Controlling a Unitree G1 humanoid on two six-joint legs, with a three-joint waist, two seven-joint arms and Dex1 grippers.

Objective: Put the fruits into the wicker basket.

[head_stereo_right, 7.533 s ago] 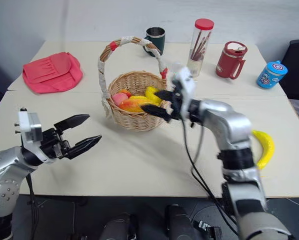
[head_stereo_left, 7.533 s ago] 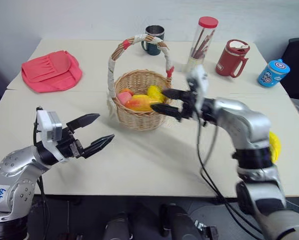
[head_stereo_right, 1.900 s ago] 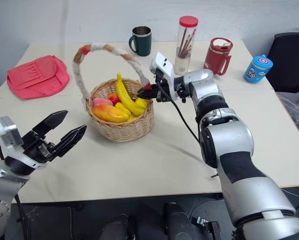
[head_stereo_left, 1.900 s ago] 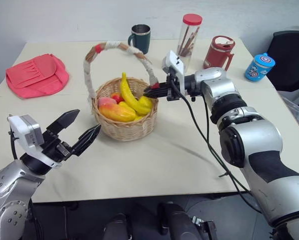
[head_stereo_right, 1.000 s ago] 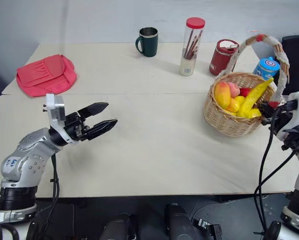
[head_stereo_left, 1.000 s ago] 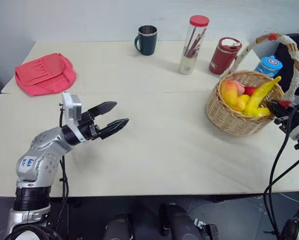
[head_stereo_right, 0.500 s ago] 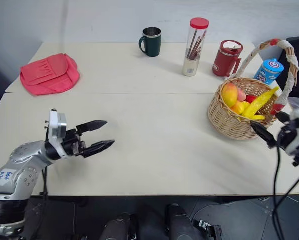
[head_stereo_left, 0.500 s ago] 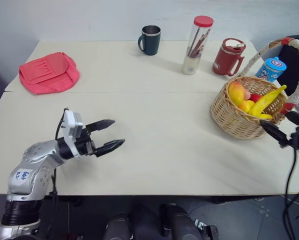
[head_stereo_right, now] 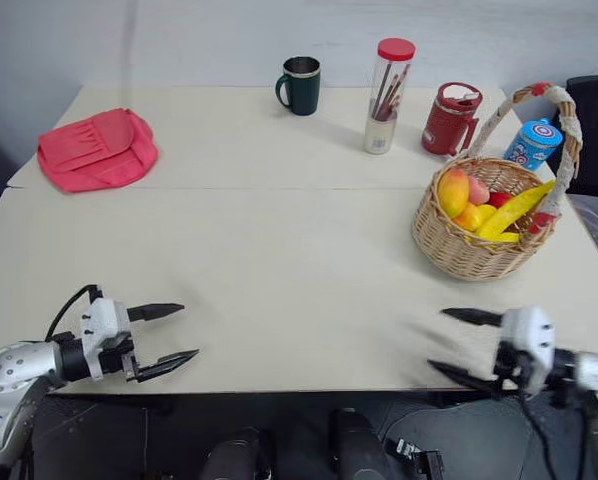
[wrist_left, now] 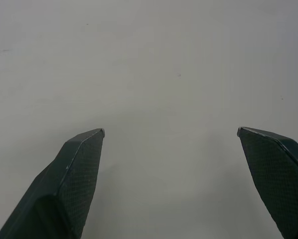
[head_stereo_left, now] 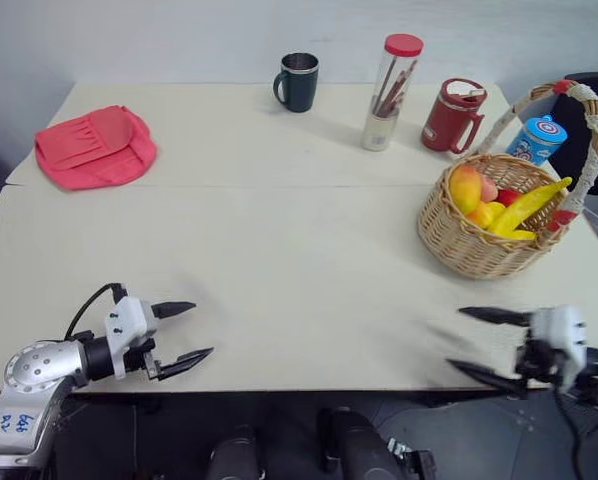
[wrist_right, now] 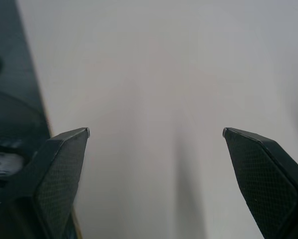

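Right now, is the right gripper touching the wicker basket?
Apart. In the left eye view, the open right gripper hangs at the table's near edge, with bare tabletop between it and the wicker basket.

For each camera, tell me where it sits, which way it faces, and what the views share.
Left eye: on the head, looking down over the table; wicker basket at far right, both end effectors low.
Right eye: beside it, same scene; left end effector and right end effector both open.
Left wrist: looks along its fingers at bare tabletop.
Right wrist: along its fingers at the table's edge.
Shared: the eyes share everything; the wrists share the tabletop.
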